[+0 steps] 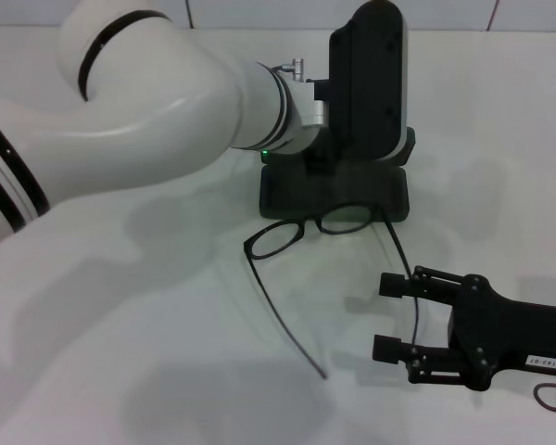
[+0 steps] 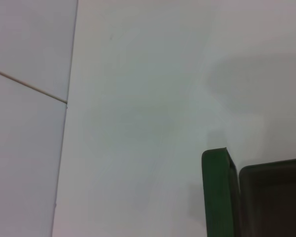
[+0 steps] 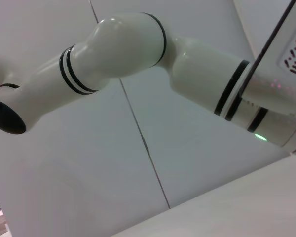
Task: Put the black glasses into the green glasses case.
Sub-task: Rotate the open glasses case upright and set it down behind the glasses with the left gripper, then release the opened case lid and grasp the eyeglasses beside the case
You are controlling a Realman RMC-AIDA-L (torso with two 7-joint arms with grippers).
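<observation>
Right gripper (image 1: pixel 396 318), chunky black, sits nearest w/ fingers spread wide above one temple arm, not gripping. White left arm (image 1: pixel 167 102) reaches over the dark green hard clamshell case (image 1: pixel 334 190); its gripper's state can't be told. Thin black round-lens glasses (image 1: pixel 310 227) lie on the white table (image 1: pixel 120 352) touching the case's front, temples trailing toward the right gripper.

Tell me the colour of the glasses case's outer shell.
Dark green, clearest on the case in the left wrist view.

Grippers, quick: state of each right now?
Left gripper: at the green glasses case, fingers hidden, cannot tell.
Right gripper: open above a temple of the black glasses.
</observation>
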